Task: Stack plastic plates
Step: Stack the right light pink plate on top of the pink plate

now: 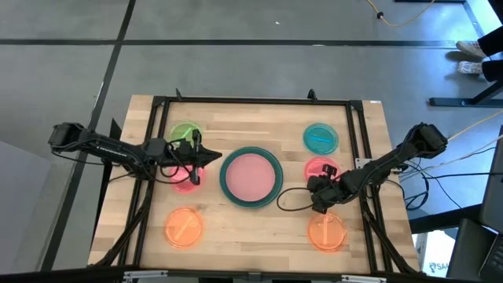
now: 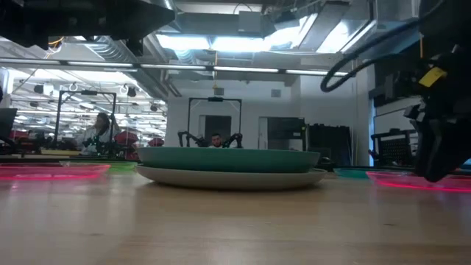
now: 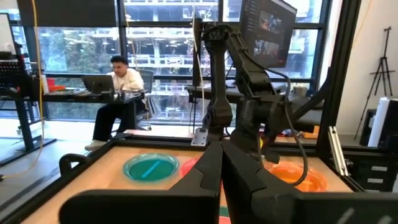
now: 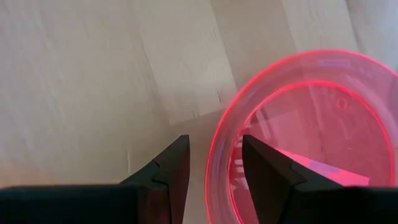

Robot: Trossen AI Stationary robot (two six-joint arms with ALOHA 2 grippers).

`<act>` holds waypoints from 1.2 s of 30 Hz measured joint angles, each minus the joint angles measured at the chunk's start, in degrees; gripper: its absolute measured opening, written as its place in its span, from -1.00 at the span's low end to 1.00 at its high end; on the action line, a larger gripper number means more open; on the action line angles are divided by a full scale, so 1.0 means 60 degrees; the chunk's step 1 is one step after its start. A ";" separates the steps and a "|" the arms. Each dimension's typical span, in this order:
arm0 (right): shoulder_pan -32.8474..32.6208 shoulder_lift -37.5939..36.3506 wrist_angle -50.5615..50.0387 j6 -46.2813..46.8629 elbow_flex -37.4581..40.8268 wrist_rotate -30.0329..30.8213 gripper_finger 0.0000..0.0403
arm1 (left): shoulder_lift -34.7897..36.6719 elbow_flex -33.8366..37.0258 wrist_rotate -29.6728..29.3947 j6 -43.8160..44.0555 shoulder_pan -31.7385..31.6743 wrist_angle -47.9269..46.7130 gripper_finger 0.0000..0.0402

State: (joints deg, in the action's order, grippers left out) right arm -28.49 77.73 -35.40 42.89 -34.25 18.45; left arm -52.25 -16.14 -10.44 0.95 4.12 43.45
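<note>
A large teal-green plate [image 1: 251, 177] with a pink plate [image 1: 251, 174] in it sits mid-table, on a grey plate [image 2: 232, 177]. Small translucent plates lie flat around them: green [image 1: 186, 132], pink-red [image 1: 187, 184], orange [image 1: 184, 228], teal-blue [image 1: 321, 137], a second pink-red [image 1: 321, 168] and a second orange [image 1: 326, 233]. My right gripper [image 4: 214, 146] is open and low at the second pink-red plate's near edge; its fingers stand on either side of the rim [image 4: 217, 155], one inside and one outside. My left gripper [image 1: 211, 156] is shut and hovers between the green and left pink-red plates, pointing level at the centre stack.
A black frame [image 1: 251, 101] runs along the table's edges. A cable loops in the air beside my right gripper. Bare wood lies along the near edge between the two orange plates. A person [image 3: 118, 87] sits at a desk beyond the table.
</note>
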 joint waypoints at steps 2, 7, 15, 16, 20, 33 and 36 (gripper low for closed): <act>0.0000 0.0000 0.0115 0.0106 0.0119 -0.0003 -0.31 | 0.0000 0.0000 0.0000 -0.0003 0.0000 0.0003 -0.99; 0.0000 0.0000 0.0173 0.0122 0.0406 0.0010 -0.31 | 0.0004 0.0000 -0.0358 0.0114 0.0000 0.0165 -0.99; -0.0004 -0.0004 0.0230 0.0030 0.0499 0.0074 -0.61 | 0.0000 0.0000 -0.0357 0.0252 0.0000 0.0157 -0.99; -0.0004 -0.0004 0.0218 -0.0007 0.0502 0.0074 -0.68 | 0.0000 0.0000 -0.0357 0.0252 0.0001 0.0157 -0.99; 0.0000 -0.0004 0.0136 -0.0297 0.0515 0.0206 -0.96 | 0.0000 0.0000 -0.0357 0.0252 0.0000 0.0156 -0.99; 0.0000 0.0004 0.0136 -0.0758 0.0115 0.0418 -0.97 | 0.0000 0.0000 -0.0357 0.0249 0.0000 0.0152 -0.99; 0.0000 0.0004 0.0149 -0.1050 -0.0191 0.0423 -0.99 | 0.0000 0.0000 -0.0357 0.0249 0.0000 0.0152 -0.99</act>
State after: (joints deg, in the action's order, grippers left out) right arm -28.49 77.76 -34.50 36.58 -35.39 20.99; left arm -52.25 -16.14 -12.58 2.44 4.12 44.36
